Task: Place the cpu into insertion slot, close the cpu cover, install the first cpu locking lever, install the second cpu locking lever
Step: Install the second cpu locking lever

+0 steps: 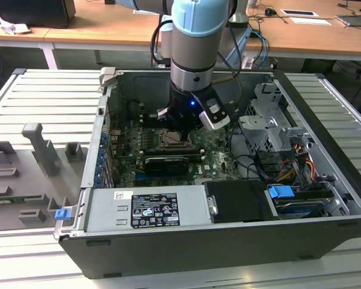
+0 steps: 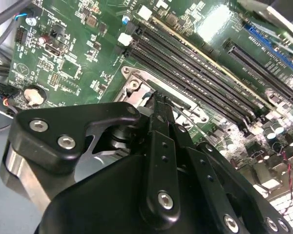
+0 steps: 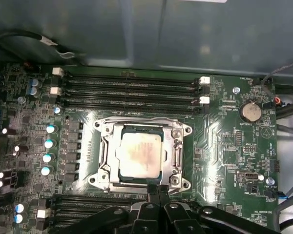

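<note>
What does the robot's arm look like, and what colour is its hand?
The arm is a fat, round tube, silvery grey with a pale blue cap on its joint. Lower down it turns black, with a tiny blue light and a small grey-and-white box on the side. Dark cables loop behind it. The hand is black, made of flat linked bars joined by shiny silver screws, narrowing to slim fingers.

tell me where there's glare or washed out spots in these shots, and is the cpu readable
In the first wrist view the cpu sits evenly lit in its socket, its metal top pale and a bit washed. In the second wrist view a bright glare patch bleaches the motherboard and the gripper looms dark in front. In the exterior view the computer case interior lies in shadow beneath the arm.
</note>
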You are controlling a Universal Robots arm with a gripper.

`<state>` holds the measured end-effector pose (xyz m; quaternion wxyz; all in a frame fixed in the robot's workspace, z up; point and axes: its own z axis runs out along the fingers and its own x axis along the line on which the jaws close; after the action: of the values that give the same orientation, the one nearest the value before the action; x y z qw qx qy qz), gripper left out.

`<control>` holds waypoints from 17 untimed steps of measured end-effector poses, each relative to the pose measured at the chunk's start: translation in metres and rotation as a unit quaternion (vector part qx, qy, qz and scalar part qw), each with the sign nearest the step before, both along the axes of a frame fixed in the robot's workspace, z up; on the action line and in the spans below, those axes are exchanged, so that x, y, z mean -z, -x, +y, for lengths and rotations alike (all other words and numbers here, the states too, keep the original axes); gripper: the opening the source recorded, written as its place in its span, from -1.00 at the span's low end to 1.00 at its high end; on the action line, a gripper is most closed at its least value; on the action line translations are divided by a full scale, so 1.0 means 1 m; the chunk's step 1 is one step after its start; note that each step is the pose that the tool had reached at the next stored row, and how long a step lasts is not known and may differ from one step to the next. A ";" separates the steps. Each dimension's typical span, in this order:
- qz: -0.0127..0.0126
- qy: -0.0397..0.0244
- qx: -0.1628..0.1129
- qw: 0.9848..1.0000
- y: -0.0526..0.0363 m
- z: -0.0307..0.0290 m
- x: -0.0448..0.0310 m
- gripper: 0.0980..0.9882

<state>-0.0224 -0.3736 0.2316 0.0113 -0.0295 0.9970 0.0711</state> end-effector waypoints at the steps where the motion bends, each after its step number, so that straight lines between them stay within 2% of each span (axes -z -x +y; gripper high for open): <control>1: 0.000 -0.001 -0.001 1.000 0.0018 -0.0005 0.0003 -0.98; 7: 0.000 -0.003 -0.006 1.000 0.0145 -0.0072 0.0024 -0.98; 12: 0.000 -0.004 -0.009 1.000 0.0304 -0.0121 0.0035 -0.98; 13: 0.000 -0.007 -0.010 1.000 0.0344 -0.0129 0.0037 -0.98; 14: 0.000 -0.014 -0.010 1.000 0.0356 -0.0141 0.0043 -0.98; 17: 0.000 -0.027 -0.010 1.000 0.0366 -0.0180 0.0065 -0.98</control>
<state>-0.0590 -0.3916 0.2251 0.0117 -0.0388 0.9943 0.0986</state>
